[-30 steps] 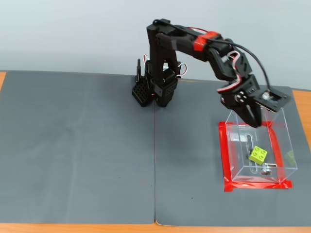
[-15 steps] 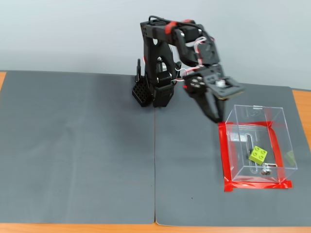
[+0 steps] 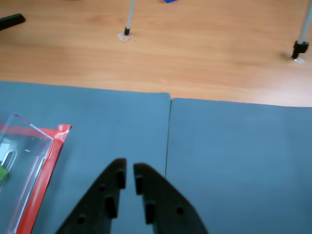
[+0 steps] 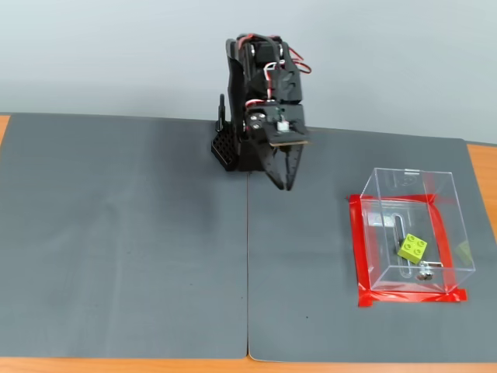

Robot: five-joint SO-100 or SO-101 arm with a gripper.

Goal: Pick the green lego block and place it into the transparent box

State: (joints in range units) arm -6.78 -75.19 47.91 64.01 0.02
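A wooden table (image 4: 481, 175) carries two dark grey mats laid side by side, the left mat (image 4: 124, 241) and the right mat (image 4: 311, 256) meeting along a straight seam that runs toward the front edge in the fixed view. Bare wood shows at the far left, the right and along the front. The arm's base (image 4: 237, 151) stands at the back, by the seam. On the right mat sits the transparent box (image 4: 411, 233), its base framed by red tape (image 4: 361, 249) stuck to the mat. In the wrist view, thin stand legs (image 3: 127, 19) rest on the wood beyond the mats.
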